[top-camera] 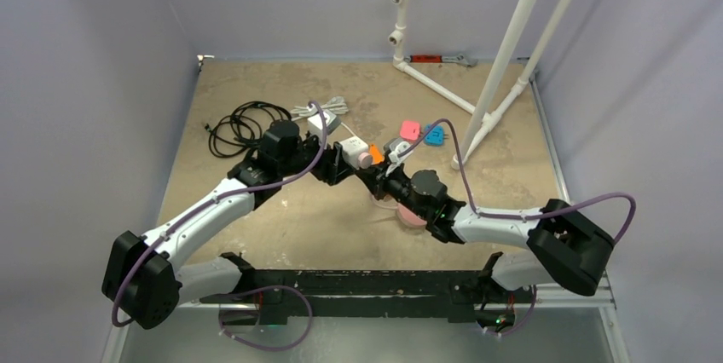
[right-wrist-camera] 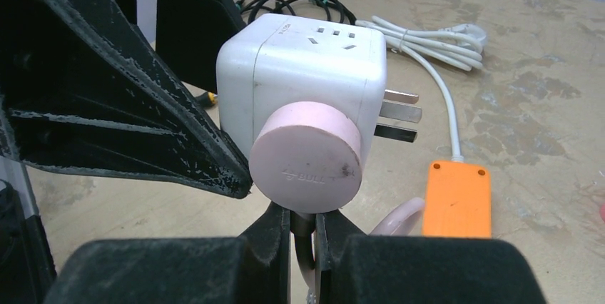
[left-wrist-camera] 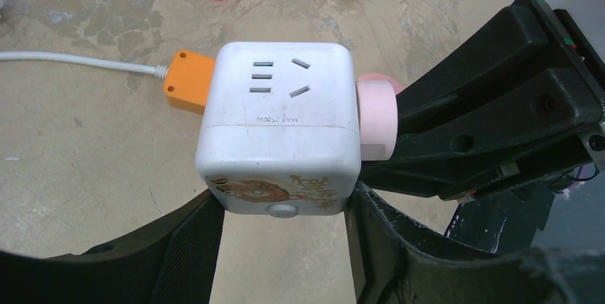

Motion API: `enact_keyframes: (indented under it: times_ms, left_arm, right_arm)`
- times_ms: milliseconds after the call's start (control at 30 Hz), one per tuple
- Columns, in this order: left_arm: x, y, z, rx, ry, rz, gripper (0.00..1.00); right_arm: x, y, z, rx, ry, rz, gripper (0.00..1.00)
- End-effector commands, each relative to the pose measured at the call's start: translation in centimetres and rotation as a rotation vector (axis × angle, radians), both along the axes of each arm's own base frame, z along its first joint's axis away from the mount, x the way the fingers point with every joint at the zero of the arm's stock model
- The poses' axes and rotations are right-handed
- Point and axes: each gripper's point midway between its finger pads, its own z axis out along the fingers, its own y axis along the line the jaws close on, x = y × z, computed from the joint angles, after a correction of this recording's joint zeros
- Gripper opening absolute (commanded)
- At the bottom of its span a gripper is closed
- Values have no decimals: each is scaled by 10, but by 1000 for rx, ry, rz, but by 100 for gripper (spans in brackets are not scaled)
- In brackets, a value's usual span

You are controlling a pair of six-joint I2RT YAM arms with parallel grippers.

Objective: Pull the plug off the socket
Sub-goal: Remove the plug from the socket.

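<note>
Right wrist: my left claw (left-wrist-camera: 285,241) clamps white cube (right-wrist-camera: 307,68), right claw (right-wrist-camera: 303,229) pinches pink plug (right-wrist-camera: 307,158); orange strip (right-wrist-camera: 456,200) on counter (right-wrist-camera: 542,140) beside it, apart.

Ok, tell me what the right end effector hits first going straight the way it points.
The pink plug, seated in the cube that the left end effector holds: its back sits just past the right end effector, which seems shut on its cord. Depth is unclear.

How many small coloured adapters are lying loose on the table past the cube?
2: a pink adapter and a blue adapter next to each other, on the far side of the white cube. Others may be hidden from these views.
</note>
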Motion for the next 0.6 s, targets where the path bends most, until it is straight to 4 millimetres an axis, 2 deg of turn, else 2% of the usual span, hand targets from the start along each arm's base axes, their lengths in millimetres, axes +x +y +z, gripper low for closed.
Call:
enact_keyframes:
  times_ms: [0,67,133,267,333,567]
  left_arm:
    - [-47,-32,57,-209,-72,-297,0]
    - [-43,-31,55,-194,-76,-275,0]
    - [-28,-22,44,-121,-78,-183,0]
    - [17,19,17,95,-96,132,0]
    - [29,36,9,162,-99,241,0]
    - [50,77,-5,314,-104,462,0]
  right_arm:
    - [29,-9,7,-10,-24,-130,0]
    - [29,-8,7,-10,-24,-128,0]
    - [28,-9,11,-2,-30,-127,0]
    - [23,-16,22,29,-48,-130,0]
    - [20,-21,27,43,-56,-131,0]
    - [5,-30,50,103,-95,-102,0]
